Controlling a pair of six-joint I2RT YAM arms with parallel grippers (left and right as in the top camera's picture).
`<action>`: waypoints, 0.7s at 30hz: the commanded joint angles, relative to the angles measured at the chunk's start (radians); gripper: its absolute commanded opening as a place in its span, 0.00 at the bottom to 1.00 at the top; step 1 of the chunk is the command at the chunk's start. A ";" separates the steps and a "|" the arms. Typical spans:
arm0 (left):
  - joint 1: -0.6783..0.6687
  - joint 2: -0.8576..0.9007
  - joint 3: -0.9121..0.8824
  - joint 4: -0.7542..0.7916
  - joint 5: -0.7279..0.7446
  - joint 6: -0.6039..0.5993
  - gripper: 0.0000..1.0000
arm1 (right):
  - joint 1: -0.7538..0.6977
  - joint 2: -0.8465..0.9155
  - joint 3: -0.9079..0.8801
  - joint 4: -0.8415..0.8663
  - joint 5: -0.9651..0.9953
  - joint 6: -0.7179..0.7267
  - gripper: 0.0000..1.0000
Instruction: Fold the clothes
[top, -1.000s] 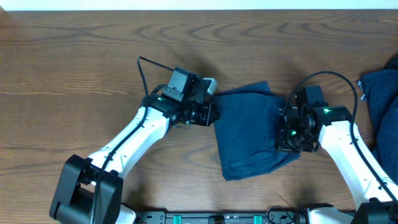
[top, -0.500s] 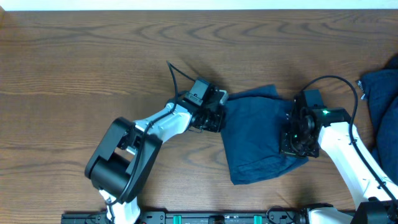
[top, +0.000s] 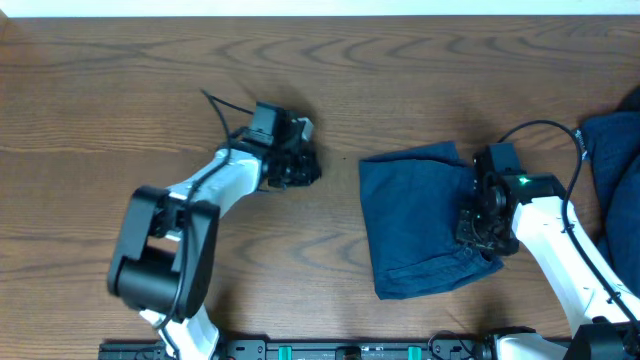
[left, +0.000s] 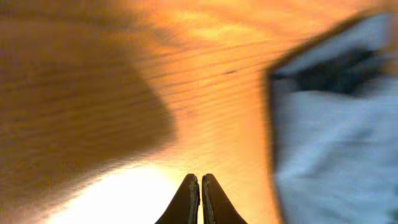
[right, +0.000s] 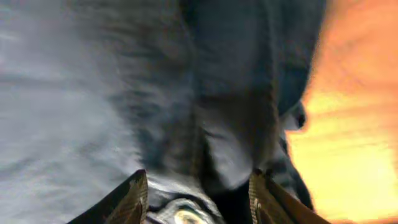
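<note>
The clothes being handled, dark navy shorts (top: 420, 225), lie folded into a rough rectangle right of the table's middle. My right gripper (top: 482, 225) stands low over their right edge. In the right wrist view its fingers (right: 134, 194) are spread apart, and bunched navy cloth (right: 186, 93) with a small button (right: 183, 216) lies between and below them, so the right gripper (right: 199, 186) is open. My left gripper (top: 306, 170) is over bare wood, well left of the shorts. Seen from the left wrist, that gripper (left: 200, 182) is shut on nothing, with the cloth (left: 336, 130) off to the right.
A second dark navy garment (top: 612, 150) lies in a heap at the table's right edge, just beyond the right arm (top: 560, 250). The brown wooden table (top: 120, 110) runs out to the left and back.
The left gripper has pulled back to the left, off the shorts' left edge, staying shut. The right gripper's jaws have opened over the cloth. The shorts now sit slightly further right.
</note>
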 joint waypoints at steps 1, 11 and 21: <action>-0.021 -0.082 0.012 -0.003 0.161 0.008 0.08 | -0.009 -0.052 0.014 0.005 -0.114 -0.097 0.52; -0.200 -0.126 0.012 0.010 0.125 0.027 0.13 | -0.009 -0.230 0.129 -0.074 -0.100 0.023 0.38; -0.336 -0.030 0.011 0.105 -0.088 0.030 0.13 | -0.005 -0.145 -0.034 0.005 -0.189 0.207 0.01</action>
